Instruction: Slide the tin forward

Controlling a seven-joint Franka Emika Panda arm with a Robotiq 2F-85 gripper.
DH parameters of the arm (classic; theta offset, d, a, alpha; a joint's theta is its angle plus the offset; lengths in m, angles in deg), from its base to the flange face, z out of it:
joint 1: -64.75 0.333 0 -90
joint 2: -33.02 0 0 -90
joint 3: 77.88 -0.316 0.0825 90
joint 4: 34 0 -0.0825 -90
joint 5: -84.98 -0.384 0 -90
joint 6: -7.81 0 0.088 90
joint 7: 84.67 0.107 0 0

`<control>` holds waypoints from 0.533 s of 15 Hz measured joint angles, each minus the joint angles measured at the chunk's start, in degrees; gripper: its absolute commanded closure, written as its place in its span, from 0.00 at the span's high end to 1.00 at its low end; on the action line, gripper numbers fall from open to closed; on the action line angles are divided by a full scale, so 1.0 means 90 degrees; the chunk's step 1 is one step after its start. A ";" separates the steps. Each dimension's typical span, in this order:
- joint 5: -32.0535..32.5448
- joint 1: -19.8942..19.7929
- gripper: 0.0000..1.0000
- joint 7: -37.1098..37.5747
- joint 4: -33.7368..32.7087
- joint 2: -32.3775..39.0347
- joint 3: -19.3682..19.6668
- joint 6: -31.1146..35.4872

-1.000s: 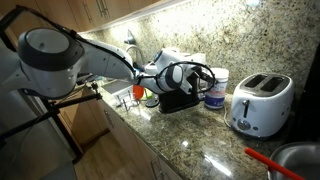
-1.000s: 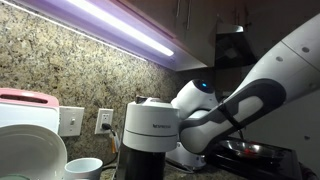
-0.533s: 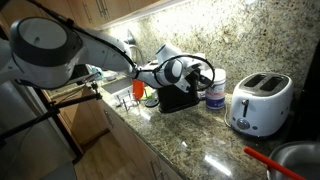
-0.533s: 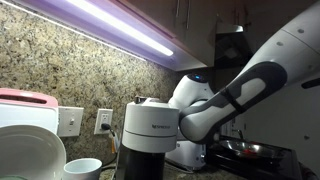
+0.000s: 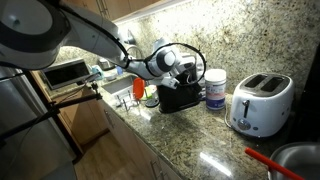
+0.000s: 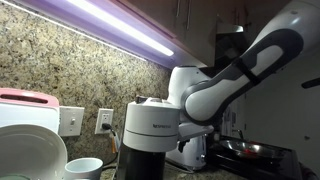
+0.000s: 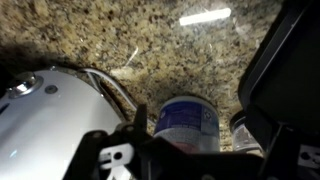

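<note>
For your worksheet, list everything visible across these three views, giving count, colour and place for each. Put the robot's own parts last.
tin: one, white with a blue label, on the counter
toaster: one, white, beside the tin
counter: one, speckled granite
utensil: one, red, at the counter's near edge
light strip: one, white, above the backsplash
wall outlet: one, white, on the backsplash
arm: one, white
gripper: one, black, beside the tin

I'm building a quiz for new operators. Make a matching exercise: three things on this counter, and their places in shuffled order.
1. small white cylindrical tin with blue-purple band
2. white two-slot toaster
3. red utensil handle

A. lies in front of the toaster, nearer the camera
B. stands between the black gripper and the toaster
C. stands beyond the tin from the gripper

Pairs: 1-B, 2-C, 3-A
</note>
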 measured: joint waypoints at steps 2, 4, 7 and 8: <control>0.0311 -0.0025 1.00 0.0021 0.0131 -0.0251 -0.0123 -0.0578; 0.0611 -0.0063 1.00 0.0066 0.0268 -0.0462 -0.0153 -0.1017; 0.0823 -0.0269 1.00 0.0240 0.0498 -0.0718 -0.0174 -0.1342; 0.0845 -0.0376 1.00 0.0284 0.0593 -0.0796 -0.0195 -0.1358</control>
